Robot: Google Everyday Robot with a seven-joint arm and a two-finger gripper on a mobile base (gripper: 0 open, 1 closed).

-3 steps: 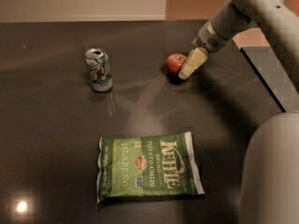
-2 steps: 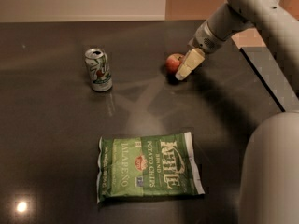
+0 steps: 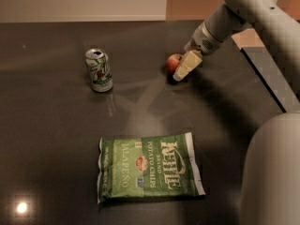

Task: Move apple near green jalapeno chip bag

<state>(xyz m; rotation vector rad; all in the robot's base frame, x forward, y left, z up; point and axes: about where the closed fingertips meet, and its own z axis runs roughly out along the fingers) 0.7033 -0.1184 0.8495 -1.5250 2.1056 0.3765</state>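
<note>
We begin at the left end of the arm. The gripper [image 3: 178, 74] is low over the table, at the far right part of it, and its cream-coloured tip touches the right side of the small round red apple [image 3: 171, 62]. Whether it is open or closed on the fruit, we cannot tell. From there the light grey robot arm [image 3: 234, 18] goes up and to the right, out of the top corner. A wide grey rounded part of the robot [image 3: 272, 172] fills the near right corner.

The apple sits on the far right part of the table, partly hidden behind the gripper; we cannot see its stem. The large flat green jalapeno chip bag [image 3: 150, 168] lies flat near the front, around the middle, well apart from the apple. Its long axis goes from left to right, with the white crimped ends at the left and at the right. The white lettering is turned, so the tops of the letters point to the right.

The small green-and-white soda can [image 3: 99, 70] stands upright at the far left, about level with the apple.

The dark glossy table [image 3: 56, 125] shows a bright spot of light [image 3: 21, 206] in the near left corner. Behind it we see a pale wall [image 3: 84, 1] and, more to the right, an orange-brown panel [image 3: 187, 1].
</note>
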